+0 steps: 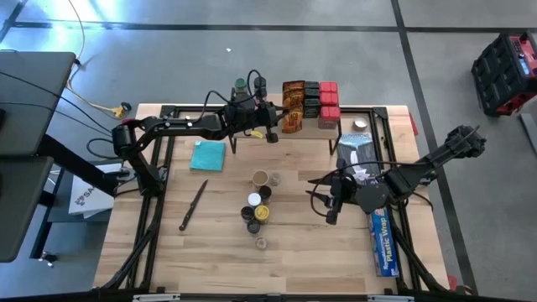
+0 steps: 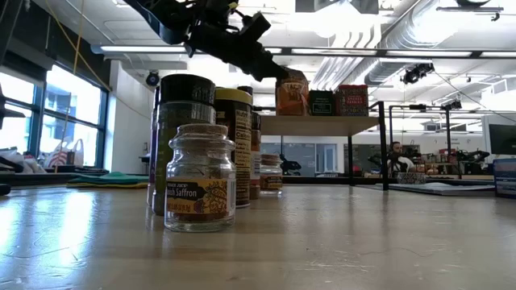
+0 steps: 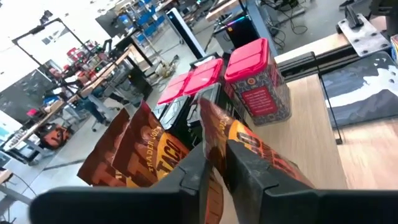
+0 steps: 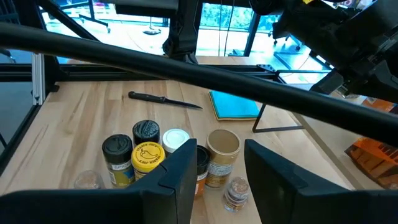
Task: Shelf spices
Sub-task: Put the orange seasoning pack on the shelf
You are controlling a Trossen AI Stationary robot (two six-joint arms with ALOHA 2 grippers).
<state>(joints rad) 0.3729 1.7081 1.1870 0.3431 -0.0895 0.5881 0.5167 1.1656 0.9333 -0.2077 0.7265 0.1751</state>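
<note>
The left gripper [image 1: 273, 134] is positioned over the shelf [image 1: 348, 126] at the far edge of the table [image 1: 218, 260], its fingers [image 3: 255, 171] pinching the top edge of an orange-brown packet [image 3: 239, 140] that stands beside two other packets [image 3: 134, 152] and the red boxes [image 3: 258, 81]. The right gripper [image 1: 332, 214] hangs above the table right of the jar cluster [image 1: 258, 205], jaws spread with nothing between them. The jars stand together on the tabletop near its middle, well apart from the shelf, with a knife [image 1: 193, 204] and a teal cloth [image 1: 208, 155] to their left.
</note>
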